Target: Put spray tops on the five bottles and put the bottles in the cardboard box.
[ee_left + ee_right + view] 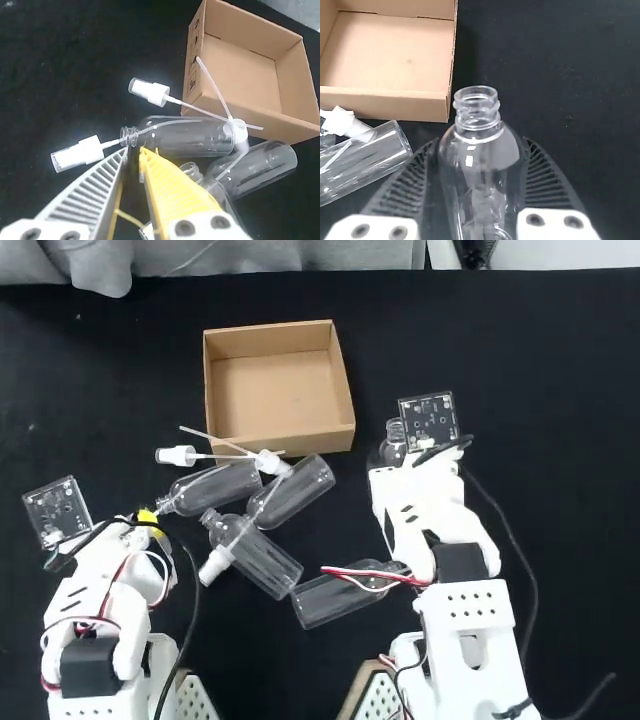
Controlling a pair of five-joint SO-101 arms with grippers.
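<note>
The open cardboard box [270, 390] [250, 75] [395, 60] stands at the back centre. My right gripper [400, 458] [480, 146] is shut on an uncapped clear bottle [393, 438] [479, 150], held neck up beside the box's near right corner. Three clear bottles [212, 488] [295, 490] [258, 558] lie in a heap at mid-table, and another bottle [345, 597] lies by the right arm's base. My left gripper [150, 518] [133, 151] sits just short of one lying bottle's neck [131, 136], its jaws a narrow gap apart with nothing between them. A white spray top [80, 152] lies beside that neck.
Two more spray tops [175, 454] [268, 462] with long thin tubes lie in front of the box, and a white top [213, 567] lies by the heap. Black cloth covers the table. Grey fabric [100, 265] lies along the back edge.
</note>
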